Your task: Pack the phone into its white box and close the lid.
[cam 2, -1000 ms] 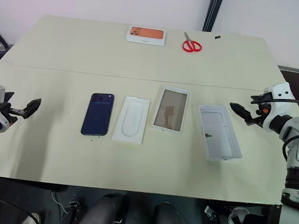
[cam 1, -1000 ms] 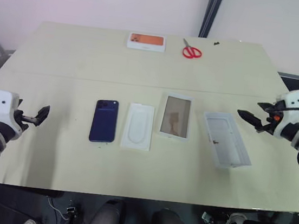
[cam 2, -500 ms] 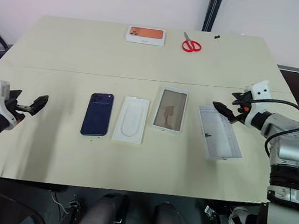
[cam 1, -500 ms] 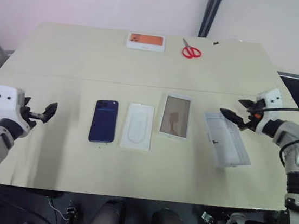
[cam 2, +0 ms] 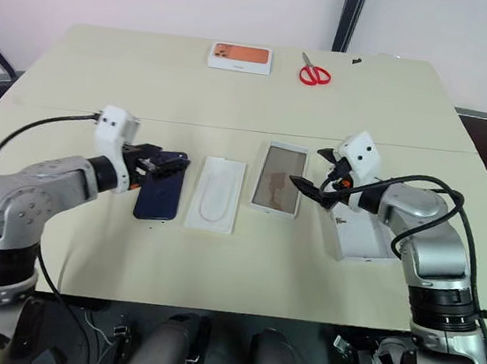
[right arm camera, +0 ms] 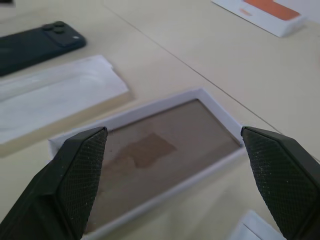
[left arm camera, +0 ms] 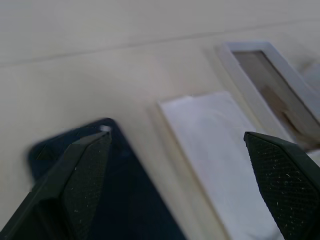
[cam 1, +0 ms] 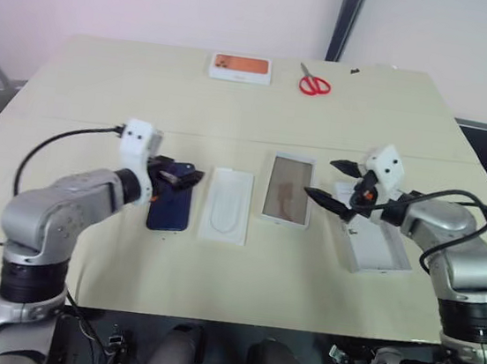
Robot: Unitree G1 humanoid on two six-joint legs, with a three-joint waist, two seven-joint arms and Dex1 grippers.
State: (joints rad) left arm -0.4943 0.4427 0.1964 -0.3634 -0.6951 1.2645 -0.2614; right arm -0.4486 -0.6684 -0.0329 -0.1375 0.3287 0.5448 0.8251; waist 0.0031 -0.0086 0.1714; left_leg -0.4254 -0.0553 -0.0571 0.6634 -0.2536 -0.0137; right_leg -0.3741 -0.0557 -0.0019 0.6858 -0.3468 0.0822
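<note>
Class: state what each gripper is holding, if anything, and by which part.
Nothing is held. The left gripper is open above the phone; the right gripper is open by the white box.

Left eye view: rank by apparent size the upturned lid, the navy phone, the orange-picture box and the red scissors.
1. Pale grey upturned rectangular lid, though the right pincer covers part of it.
2. Dark navy-blue glossy phone, partly hidden by the left pincer.
3. White box with orange picture.
4. Red-handled scissors.
Last two lie farther away.
</note>
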